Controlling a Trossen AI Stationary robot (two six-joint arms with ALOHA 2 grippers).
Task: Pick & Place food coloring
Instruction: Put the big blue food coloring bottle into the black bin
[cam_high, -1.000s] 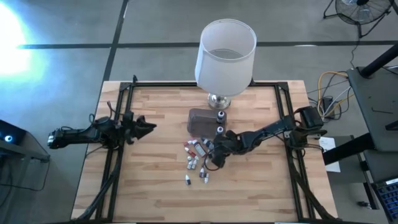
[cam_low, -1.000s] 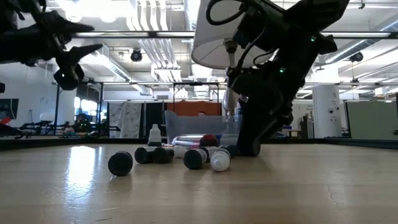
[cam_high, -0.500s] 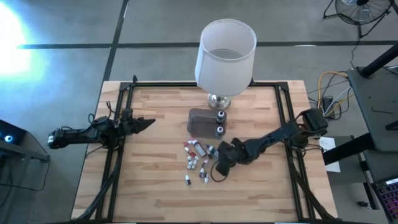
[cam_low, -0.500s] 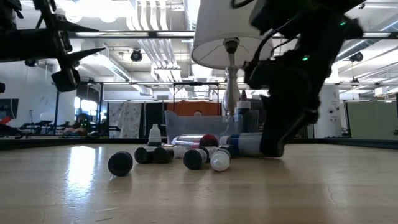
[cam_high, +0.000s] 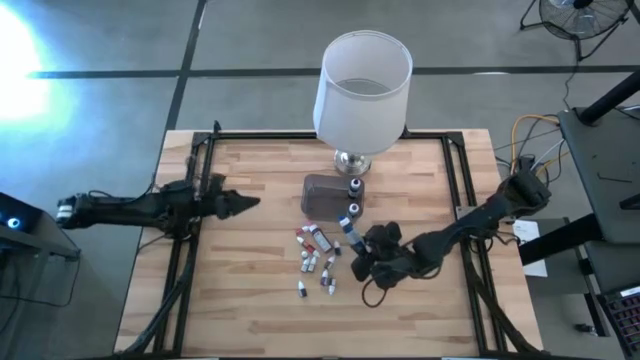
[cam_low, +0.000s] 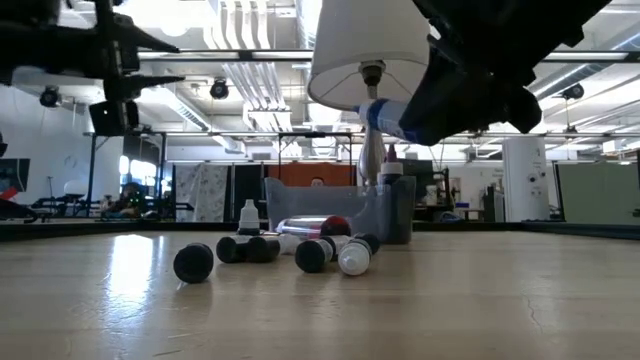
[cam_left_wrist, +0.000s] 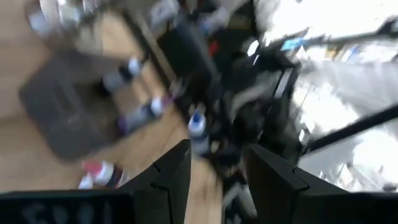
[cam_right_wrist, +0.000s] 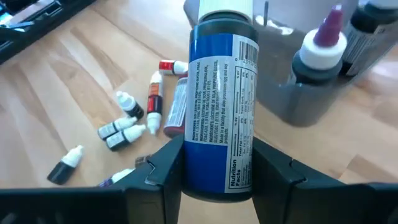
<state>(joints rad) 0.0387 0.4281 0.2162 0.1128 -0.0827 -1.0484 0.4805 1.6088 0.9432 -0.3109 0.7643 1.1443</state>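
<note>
My right gripper hangs above the table in front of the clear tub, shut on a blue-labelled food coloring bottle with a white cap. Several tiny dropper bottles with red or dark bodies lie on their sides on the wood, to the left of that gripper. Two larger bottles stand upright inside the tub. My left gripper is open and hovers above the table's left part, pointing right toward the tub. My right gripper pinches the bottle's labelled body between its two fingers, one on each side. The bottle lies along the fingers, its capped end sticking out past the tips. It is lifted clear of the table and tilted close to level.
A big lamp with a white shade stands on a metal foot at the far middle, just behind the tub. Black rails run down both sides of the wooden table. Bare wood lies along the near edge and on the right.
My right gripper has moved only a little across the table. It has come up off the table, carrying the blue-labelled bottle from table height to well above the small bottles.
</note>
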